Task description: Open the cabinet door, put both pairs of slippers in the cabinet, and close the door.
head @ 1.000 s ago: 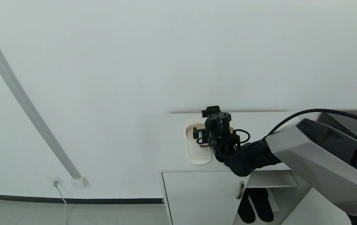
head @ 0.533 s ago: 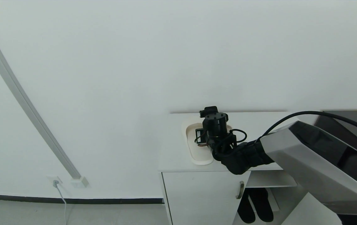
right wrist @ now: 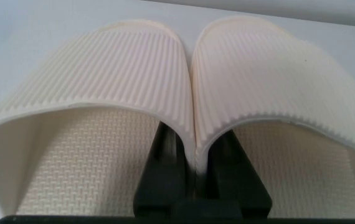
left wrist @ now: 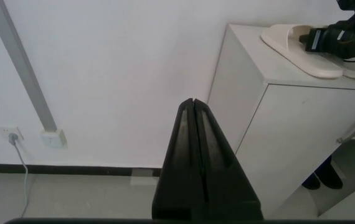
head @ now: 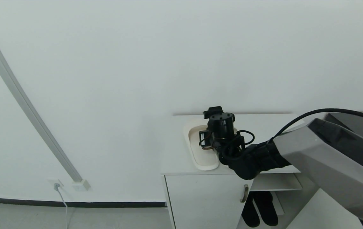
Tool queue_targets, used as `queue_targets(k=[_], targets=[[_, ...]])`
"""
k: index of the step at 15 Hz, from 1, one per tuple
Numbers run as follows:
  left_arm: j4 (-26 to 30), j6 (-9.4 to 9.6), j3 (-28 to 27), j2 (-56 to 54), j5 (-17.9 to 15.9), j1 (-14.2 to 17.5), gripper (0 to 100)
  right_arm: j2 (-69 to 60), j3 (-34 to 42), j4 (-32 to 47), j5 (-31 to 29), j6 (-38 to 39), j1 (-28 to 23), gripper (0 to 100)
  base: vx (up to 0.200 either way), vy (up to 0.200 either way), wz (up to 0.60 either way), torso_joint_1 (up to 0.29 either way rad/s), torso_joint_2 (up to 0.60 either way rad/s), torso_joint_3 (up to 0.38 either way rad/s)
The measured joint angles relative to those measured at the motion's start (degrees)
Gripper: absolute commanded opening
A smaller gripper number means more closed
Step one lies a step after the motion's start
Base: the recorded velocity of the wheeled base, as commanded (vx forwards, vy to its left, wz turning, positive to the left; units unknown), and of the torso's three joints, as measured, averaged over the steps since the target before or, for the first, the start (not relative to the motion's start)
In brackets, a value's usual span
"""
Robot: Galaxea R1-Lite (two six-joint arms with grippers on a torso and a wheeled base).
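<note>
The right gripper (right wrist: 195,158) had one of its fingers inside each of the cream slippers (right wrist: 134,81), pinching their adjoining straps together atop the cabinet (head: 200,197). The black slippers (head: 259,210) lay inside on its bottom shelf. The left gripper (left wrist: 193,109) had its fingers closed, empty.

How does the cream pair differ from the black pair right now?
The cream pair lies on top of the cabinet; the black pair sits inside it, below a shelf. The right gripper pinches the cream pair's inner sides together; nothing touches the black pair. Both pairs lie side by side.
</note>
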Motion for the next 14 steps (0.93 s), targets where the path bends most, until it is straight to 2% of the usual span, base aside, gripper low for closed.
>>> queue_targets(k=[4,10,14], targets=[[0.0,0.0,0.0,0.0,0.0,0.0,0,-8.6,12.7,-1.5,4.0,0.4,1.7,0,0.0,0.0,0.0,0.0,0.0,0.0],[0.0,0.18,0.0,0.0,-0.1,0.0,0,-25.4,35.5,-6.5,15.6,0.4,2.8,0,0.0,0.0,0.0,0.0,0.0,0.0],[0.0,0.21,0.0,0.0,-0.1,0.0,0,-33.5,44.2,-6.6,17.0,0.3,4.9,0,0.0,0.0,0.0,0.0,0.0,0.0]])
